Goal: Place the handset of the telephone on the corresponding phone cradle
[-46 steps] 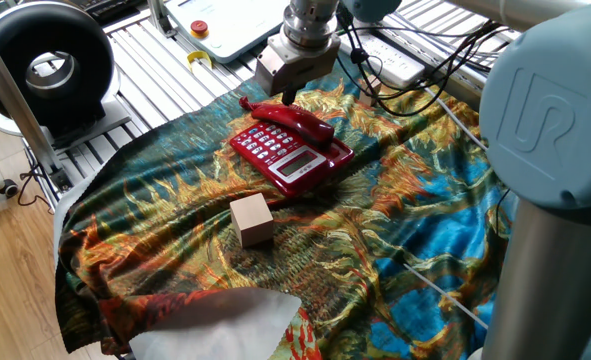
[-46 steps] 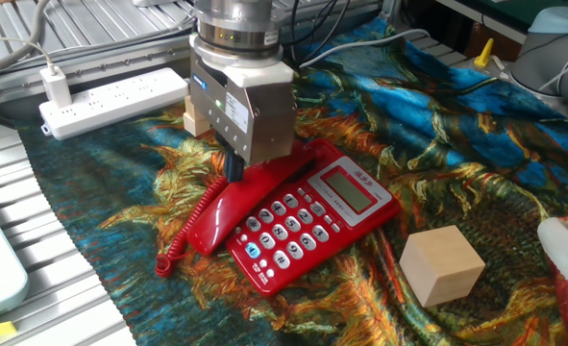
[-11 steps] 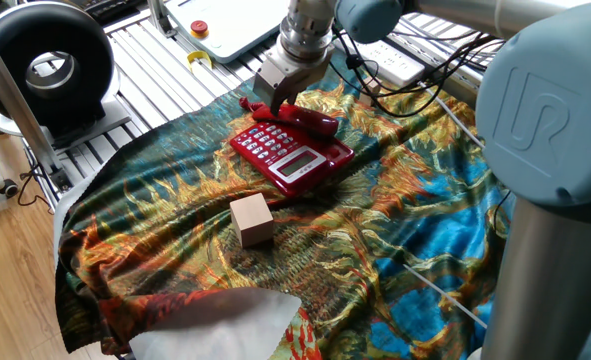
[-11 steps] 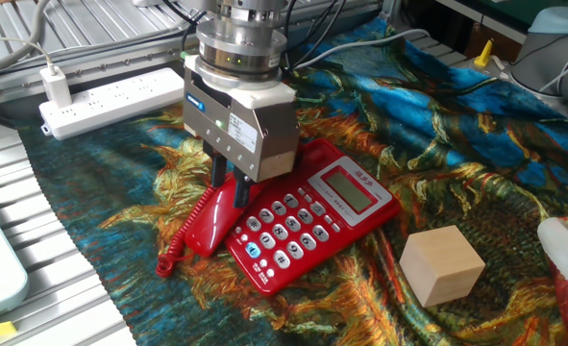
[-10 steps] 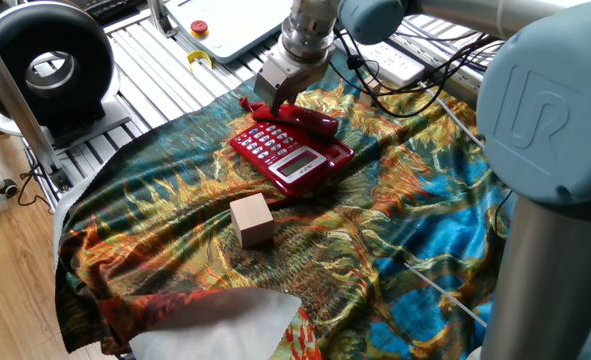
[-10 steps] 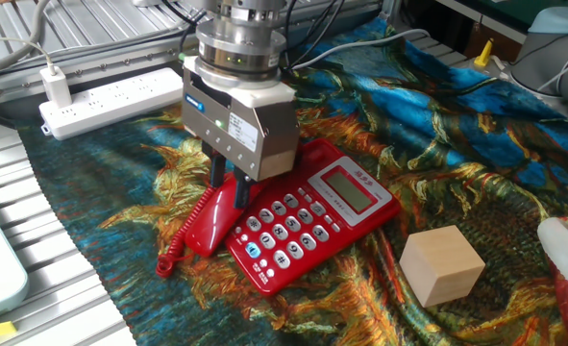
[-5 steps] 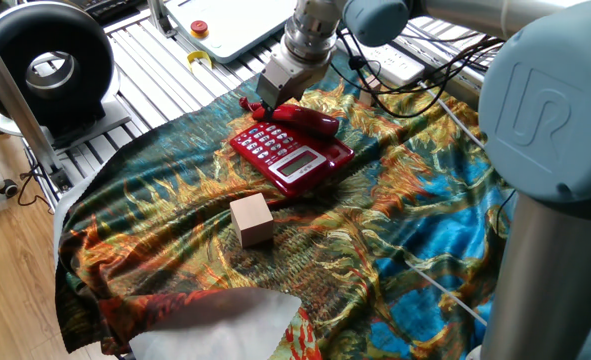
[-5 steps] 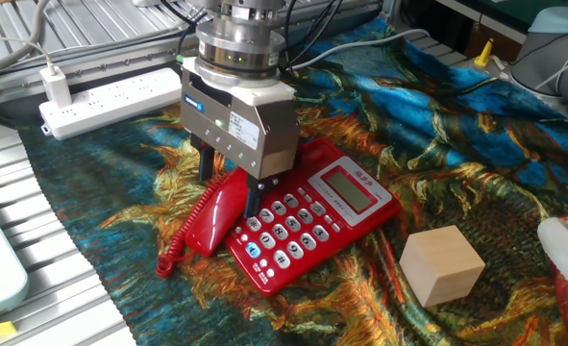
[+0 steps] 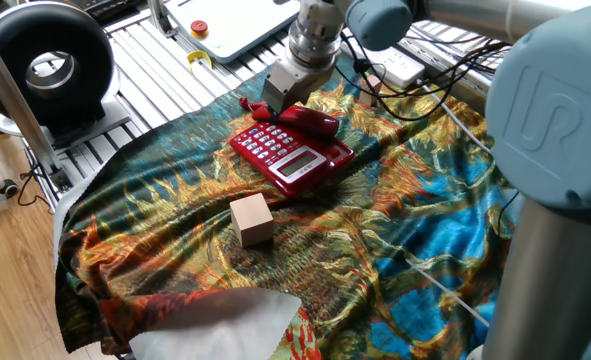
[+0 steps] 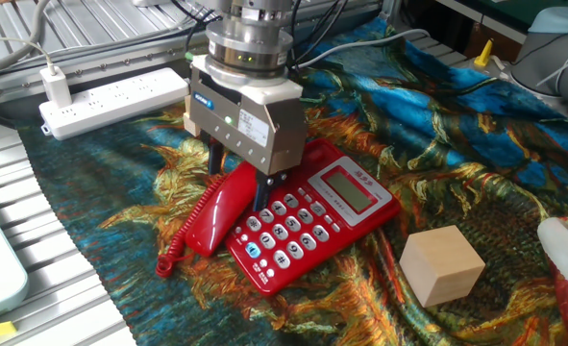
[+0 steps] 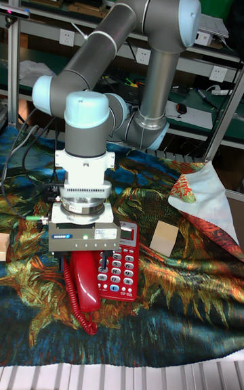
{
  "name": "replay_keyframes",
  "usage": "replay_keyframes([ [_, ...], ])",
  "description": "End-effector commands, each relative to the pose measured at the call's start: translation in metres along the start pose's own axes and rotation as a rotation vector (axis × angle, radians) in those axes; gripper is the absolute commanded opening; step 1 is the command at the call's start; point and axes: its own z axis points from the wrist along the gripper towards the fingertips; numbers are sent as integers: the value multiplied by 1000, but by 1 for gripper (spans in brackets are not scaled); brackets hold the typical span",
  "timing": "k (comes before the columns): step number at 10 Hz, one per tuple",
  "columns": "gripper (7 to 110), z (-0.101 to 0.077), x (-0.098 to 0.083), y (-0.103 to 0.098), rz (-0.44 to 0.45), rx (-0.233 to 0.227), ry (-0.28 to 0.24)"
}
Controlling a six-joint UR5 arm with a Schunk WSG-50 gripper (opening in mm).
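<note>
The red handset [image 10: 214, 217] lies flat along the left edge of the red telephone [image 10: 314, 217], covering the phone cradle, with its coiled cord [image 10: 171, 258] trailing off the front. My gripper [image 10: 237, 179] hovers just above the handset's far half, open, one finger on each side and neither touching it. In one fixed view the gripper [image 9: 276, 107] is over the handset [image 9: 305, 120] at the telephone's [image 9: 293, 158] back edge. The tall fixed view shows the gripper [image 11: 82, 255] above the handset [image 11: 83, 283], beside the keypad [image 11: 118, 269].
A tan wooden cube [image 10: 441, 265] sits on the patterned cloth [image 10: 476, 163] right of the phone. A white power strip [image 10: 111, 97] and cables lie behind the gripper. A white cloth [image 9: 215, 322] lies at the near edge, and a black round device [image 9: 45, 62] stands beyond the table.
The fingers, shut above the handset a second ago, have spread apart. The gripper has come down slightly; the handset stays on the base.
</note>
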Motion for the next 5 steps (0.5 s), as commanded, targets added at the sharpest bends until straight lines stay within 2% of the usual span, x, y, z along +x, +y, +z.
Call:
replay_keyframes([
  [1,88,-12,8,0,18,0,1],
  [4,88,-9,5,1,24,2,-18],
  [5,66,-8,5,1,22,4,-20],
])
